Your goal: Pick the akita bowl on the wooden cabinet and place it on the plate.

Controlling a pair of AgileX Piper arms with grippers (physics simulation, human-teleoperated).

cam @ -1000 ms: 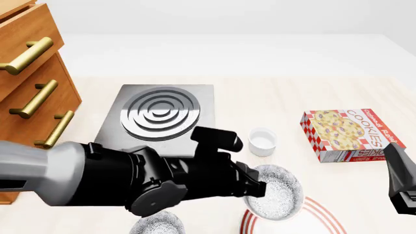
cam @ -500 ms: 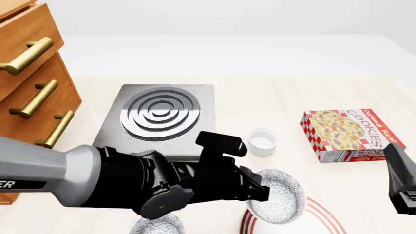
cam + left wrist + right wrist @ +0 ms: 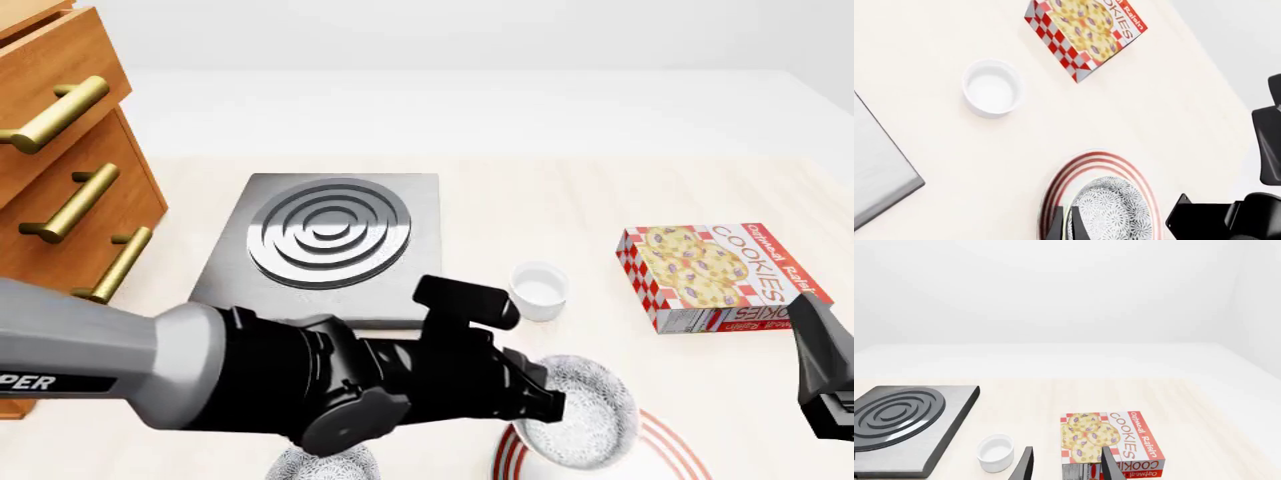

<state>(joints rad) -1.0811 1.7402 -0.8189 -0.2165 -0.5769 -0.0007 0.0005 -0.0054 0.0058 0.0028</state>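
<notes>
Left gripper (image 3: 1066, 225) clamped on bowl (image 3: 577, 412) rim, holding it over plate (image 3: 1054, 187), inside the red rings. Right gripper (image 3: 1065, 465) parted, empty, near cookie box (image 3: 721, 275). Bare tabletop (image 3: 1014, 150) between plate and cup (image 3: 539, 290).

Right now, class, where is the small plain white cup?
In the front view, the small plain white cup stands right of centre, between the grey square stove slab and the cookie box.

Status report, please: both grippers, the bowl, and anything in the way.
Left gripper shut on akita bowl, over the plate. Right gripper open, idle. Nothing blocking the plate.
</notes>
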